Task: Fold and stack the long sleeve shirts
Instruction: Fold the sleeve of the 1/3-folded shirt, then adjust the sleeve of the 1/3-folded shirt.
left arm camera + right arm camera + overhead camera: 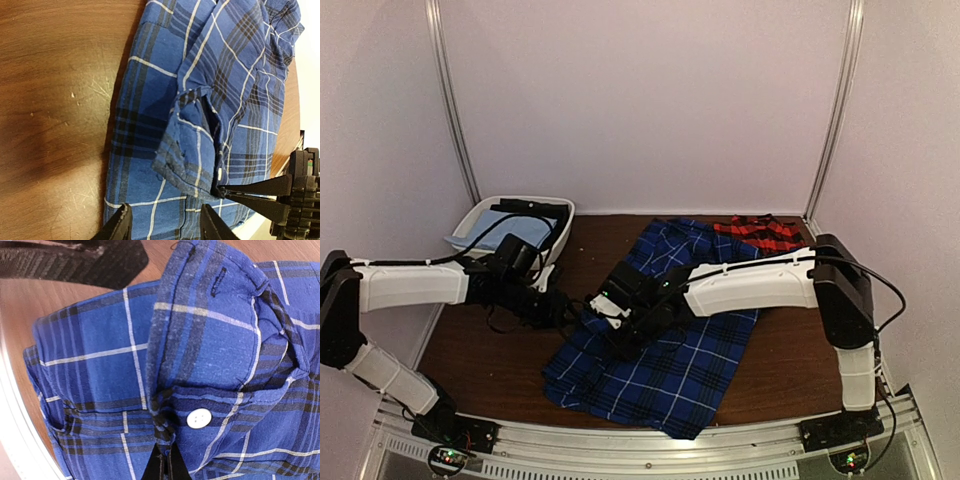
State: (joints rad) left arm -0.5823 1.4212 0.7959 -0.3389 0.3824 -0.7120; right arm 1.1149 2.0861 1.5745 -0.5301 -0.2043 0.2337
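Blue plaid shirt (670,370) lies in the middle of the table (490,350) in the top view. Its long side runs from the upper middle of the frame down to the lower middle, leaning a little. A red check shirt (760,232) sits bunched at the upper right, just beside the blue one's far end. Both arms reach in low from the sides and meet at the blue shirt's left edge. The right arm lies stretched across the shirt, with the right pincer (610,320) on the cloth. The left pincer (560,310) is just beside it, over the edge.

In the left wrist view, the shirt fills the right half and bare wood fills the left. We see the left pincer (165,223) at the bottom edge, its fingers spread apart and holding nothing, with flat cloth showing between them. A sleeve cuff (190,150) stands up in the middle of the frame, just above those fingers. The right pincer (222,191) comes in from the lower right and pinches the cuff's lower corner.

In the right wrist view, the right pincer (162,462) is at the bottom middle, pressed together on the cloth just below a white button (199,418). The cuff climbs toward the top of the frame.

We think the next move turns on that cuff, which is nearest the spread left pincer.
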